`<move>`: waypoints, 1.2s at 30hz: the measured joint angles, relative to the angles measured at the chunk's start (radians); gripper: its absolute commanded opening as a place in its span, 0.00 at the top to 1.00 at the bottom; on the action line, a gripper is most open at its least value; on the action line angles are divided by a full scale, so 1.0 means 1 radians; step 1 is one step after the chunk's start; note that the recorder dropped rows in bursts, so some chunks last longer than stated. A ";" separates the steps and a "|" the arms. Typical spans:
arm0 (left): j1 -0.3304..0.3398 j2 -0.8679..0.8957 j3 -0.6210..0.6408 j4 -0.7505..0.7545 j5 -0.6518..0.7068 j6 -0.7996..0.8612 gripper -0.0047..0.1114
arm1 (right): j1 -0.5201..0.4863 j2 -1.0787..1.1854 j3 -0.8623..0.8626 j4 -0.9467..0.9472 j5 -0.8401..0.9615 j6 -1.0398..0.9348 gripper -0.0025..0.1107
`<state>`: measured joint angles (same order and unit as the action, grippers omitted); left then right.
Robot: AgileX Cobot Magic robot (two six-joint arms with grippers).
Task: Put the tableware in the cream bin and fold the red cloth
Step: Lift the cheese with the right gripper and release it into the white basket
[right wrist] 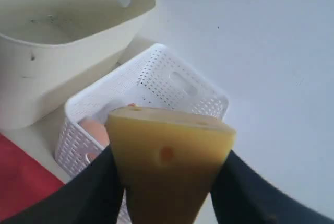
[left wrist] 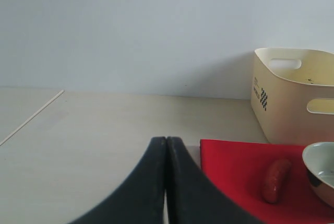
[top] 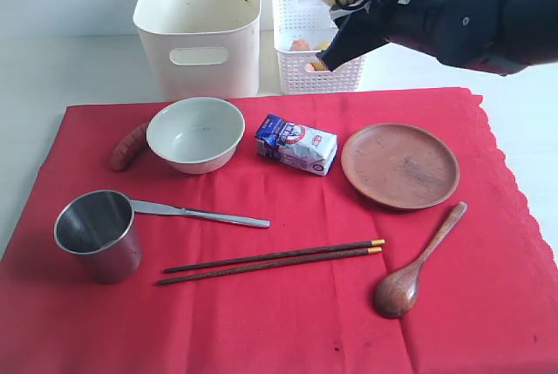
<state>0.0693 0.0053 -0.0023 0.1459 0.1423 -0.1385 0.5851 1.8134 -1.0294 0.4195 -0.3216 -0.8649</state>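
Note:
The red cloth (top: 288, 322) lies flat. On it are the cream bowl (top: 195, 132), steel cup (top: 98, 234), knife (top: 200, 213), chopsticks (top: 270, 261), wooden plate (top: 399, 165) and wooden spoon (top: 417, 268). Behind the cloth stands the cream bin (top: 235, 69), with nothing in it. My right gripper (top: 336, 47) hangs over the white basket, shut on a yellow cheese wedge (right wrist: 169, 156). My left gripper (left wrist: 166, 139) is shut on nothing, well above bare table just off the cloth's (left wrist: 235, 172) corner near the bin (left wrist: 284, 109). It does not show in the exterior view.
The white perforated basket (top: 301, 78) stands right of the bin and holds an egg (right wrist: 94, 130) and other food. A milk carton (top: 296, 143) lies between bowl and plate. A sausage (top: 128, 146) lies left of the bowl.

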 measured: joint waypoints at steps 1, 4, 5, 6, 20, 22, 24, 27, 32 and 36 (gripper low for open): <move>0.000 0.000 0.000 0.000 0.000 0.000 0.96 | -0.011 0.018 -0.033 0.000 0.031 0.008 0.98; 0.000 0.000 0.000 0.000 0.000 0.000 0.96 | -0.055 0.122 -0.205 0.003 0.209 0.025 0.98; 0.000 0.000 0.000 0.000 0.000 0.000 0.96 | -0.065 0.154 -0.255 0.002 0.250 0.032 0.98; 0.000 0.000 0.000 0.000 0.000 0.000 0.96 | -0.077 0.198 -0.323 0.002 0.322 0.044 0.98; 0.000 0.000 0.000 0.000 0.000 0.000 0.96 | -0.132 0.459 -0.669 0.002 0.526 0.219 0.98; 0.000 0.000 0.000 0.000 0.000 0.000 0.96 | -0.132 0.468 -0.671 0.002 0.524 0.230 0.98; 0.000 0.000 0.000 0.000 0.000 0.000 0.96 | -0.132 0.472 -0.671 0.002 0.524 0.234 0.98; 0.000 0.000 0.000 0.000 0.000 0.000 0.96 | -0.132 0.474 -0.672 0.002 0.524 0.235 0.98; 0.000 0.000 0.000 0.000 0.000 0.000 0.96 | -0.132 0.474 -0.672 0.002 0.519 0.237 0.98; 0.000 0.000 0.000 0.000 0.000 0.000 0.96 | -0.132 0.474 -0.672 0.002 0.519 0.237 0.98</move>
<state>0.0693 0.0053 -0.0023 0.1459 0.1423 -0.1385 0.4535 2.2870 -1.7012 0.4219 0.1979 -0.6276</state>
